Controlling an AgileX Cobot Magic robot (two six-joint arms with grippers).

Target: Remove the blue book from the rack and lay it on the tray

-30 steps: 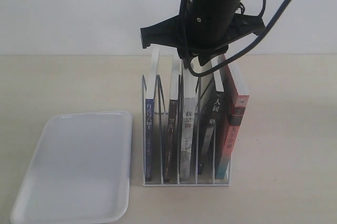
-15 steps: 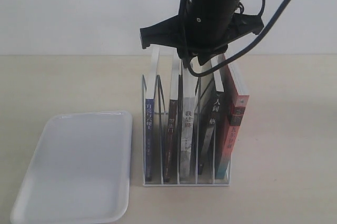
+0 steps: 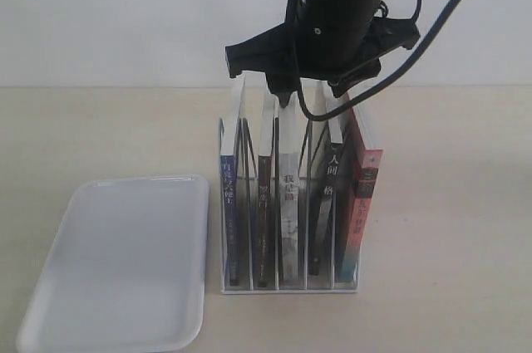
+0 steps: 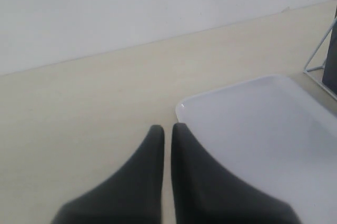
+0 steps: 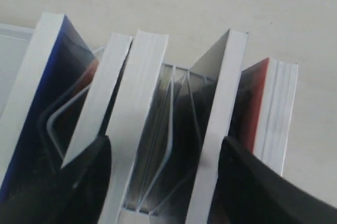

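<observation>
The blue book stands in the leftmost slot of the white wire rack, blue spine facing out. In the right wrist view the blue book is off to one side, outside the fingers. My right gripper hangs open just over the book tops, and its fingers straddle the white-edged middle books, not the blue one. The white tray lies flat to the left of the rack. My left gripper is shut on nothing, low over the table at the corner of the tray.
Other books fill the remaining slots, among them a black-spined book and a red-spined book at the right end. A corner of the rack shows in the left wrist view. A black cable trails from the right arm.
The books have gone from leaning right to standing more upright, and the rack has slid slightly left. The right gripper has opened wider over the tops.
</observation>
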